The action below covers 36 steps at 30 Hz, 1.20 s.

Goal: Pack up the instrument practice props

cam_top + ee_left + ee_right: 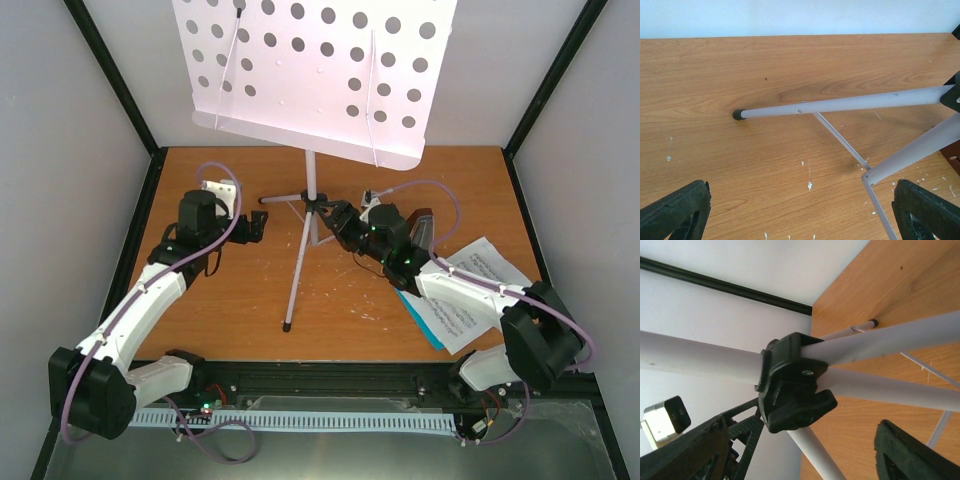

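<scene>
Music stand [300, 90] stands upright at counter [220, 320] centre, w/ right end effector [343, 228] jaws apart either side of tripod hub [790, 390], prob. to grip it for folding, while left end effector [800, 210], also apart, hovers at 9 o'clock by a leg [840, 104], likely to steady it.
</scene>
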Each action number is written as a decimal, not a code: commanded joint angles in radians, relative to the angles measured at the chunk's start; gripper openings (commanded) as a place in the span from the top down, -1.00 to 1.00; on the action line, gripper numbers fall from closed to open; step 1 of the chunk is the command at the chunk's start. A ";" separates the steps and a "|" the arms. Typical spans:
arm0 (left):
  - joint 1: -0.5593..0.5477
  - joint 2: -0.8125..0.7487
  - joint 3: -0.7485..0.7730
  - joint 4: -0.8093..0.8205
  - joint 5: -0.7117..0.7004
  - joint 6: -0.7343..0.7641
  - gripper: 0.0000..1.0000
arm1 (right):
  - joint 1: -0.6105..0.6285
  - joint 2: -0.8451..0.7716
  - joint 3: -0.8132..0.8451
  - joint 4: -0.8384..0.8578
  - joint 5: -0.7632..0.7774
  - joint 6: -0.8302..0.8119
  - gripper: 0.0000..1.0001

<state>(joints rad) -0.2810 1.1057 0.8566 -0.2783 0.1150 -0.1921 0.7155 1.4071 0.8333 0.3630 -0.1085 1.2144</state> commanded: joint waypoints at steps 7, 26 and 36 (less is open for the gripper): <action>0.005 -0.027 0.007 0.008 -0.008 -0.003 -0.99 | -0.002 0.025 0.055 0.020 -0.014 0.007 0.02; 0.005 -0.026 0.006 0.011 0.006 0.002 -0.99 | -0.003 0.014 0.027 0.041 -0.004 0.013 -0.09; 0.005 -0.026 0.006 0.010 0.012 0.003 -0.99 | -0.017 0.036 0.039 0.065 -0.002 0.090 -0.11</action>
<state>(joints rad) -0.2810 1.0946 0.8566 -0.2783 0.1204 -0.1921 0.7074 1.4300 0.8623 0.3969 -0.1287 1.2682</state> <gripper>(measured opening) 0.996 0.581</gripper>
